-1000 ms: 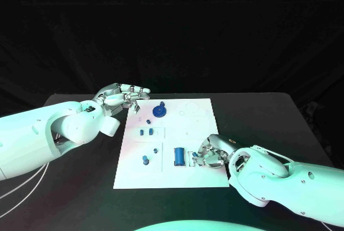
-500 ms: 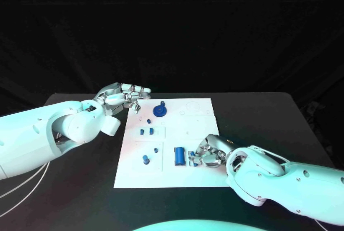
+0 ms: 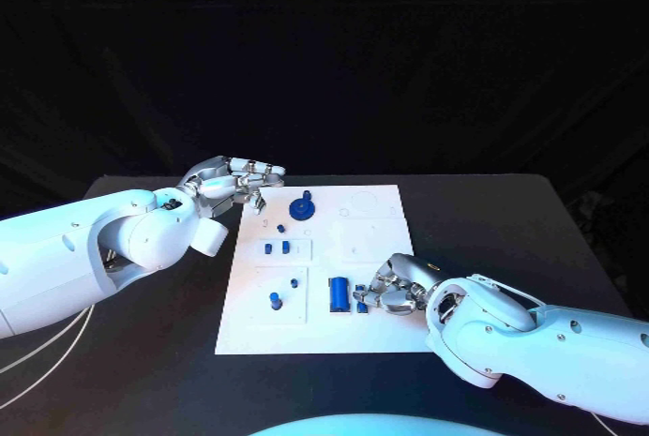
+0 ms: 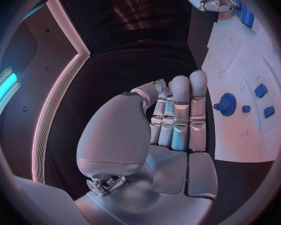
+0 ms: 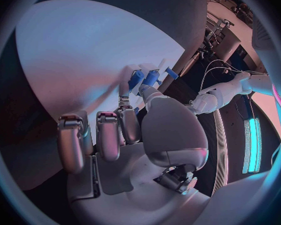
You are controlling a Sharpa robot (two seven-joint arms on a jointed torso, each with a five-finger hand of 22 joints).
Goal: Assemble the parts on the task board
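Head view, board: the white flat rectangular task board (image 3: 365, 258) lies in the middle of the black bench (image 3: 514, 230).
Head view, parts: a blue round gear-shaped part (image 3: 302, 209) stands near the far edge of the board; small blue block parts (image 3: 279, 248) sit just before it; a blue cylinder part (image 3: 339, 294) lies near the near edge.
Head view, left hand: the silver left hand (image 3: 233, 184) hovers at the far left corner of the board, its fingers curled in with nothing between them.
Head view, right hand: the silver right hand (image 3: 395, 288) is held above the board near its near right corner, just beside the cylinder; a small blue part (image 3: 363, 299) lies at its fingers.
Left wrist view: the left hand (image 4: 154, 135) has its fingers (image 4: 180, 110) together and bent, holding nothing; the gear-shaped part (image 4: 227, 104) lies on the board (image 4: 240, 65) beyond them.
Right wrist view: the right hand (image 5: 131, 130) has its fingertips (image 5: 124, 90) over small blue parts (image 5: 144, 78) on the board (image 5: 78, 55); I cannot tell if one is pinched.
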